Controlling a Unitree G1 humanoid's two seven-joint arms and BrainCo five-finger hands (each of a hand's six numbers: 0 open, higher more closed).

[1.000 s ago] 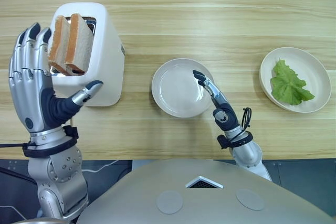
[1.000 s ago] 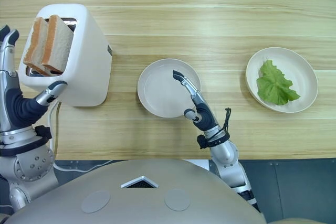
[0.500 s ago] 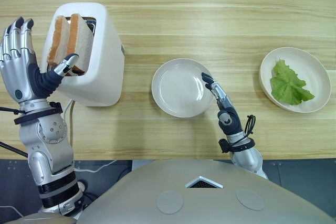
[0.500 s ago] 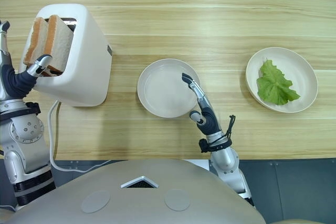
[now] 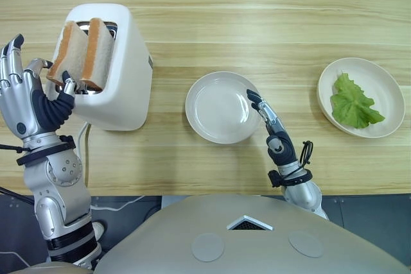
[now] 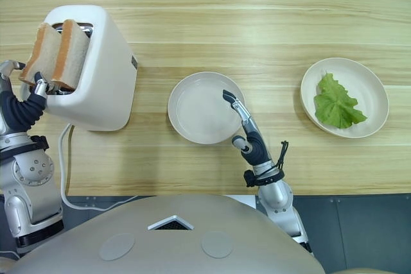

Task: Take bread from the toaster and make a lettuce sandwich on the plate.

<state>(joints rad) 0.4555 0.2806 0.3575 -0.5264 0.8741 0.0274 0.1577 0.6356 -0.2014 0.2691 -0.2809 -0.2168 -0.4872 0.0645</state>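
A white toaster (image 5: 119, 68) stands at the left with two bread slices sticking up from its slots. My left hand (image 5: 29, 97) is at the toaster's left side. Its thumb and one curled finger pinch the lower part of the left bread slice (image 5: 64, 49), and the other fingers stay stretched upward. The right slice (image 5: 95, 49) stands free beside it. The empty white plate (image 5: 200, 123) lies in the middle of the table. My right hand (image 5: 276, 139) rests at the plate's near right rim, open, fingers pointing over the rim. A lettuce leaf (image 5: 352, 102) lies on a second plate (image 5: 385, 78) at the right.
The toaster's white cable (image 6: 64, 158) runs down over the table's near edge beside my left arm. Bare wooden tabletop (image 5: 257, 24) stretches behind the toaster and both plates.
My left hand moved down and in to the toaster, and its thumb and a finger closed on the left slice, which now leans slightly left. The right hand drew back from over the plate to its rim.
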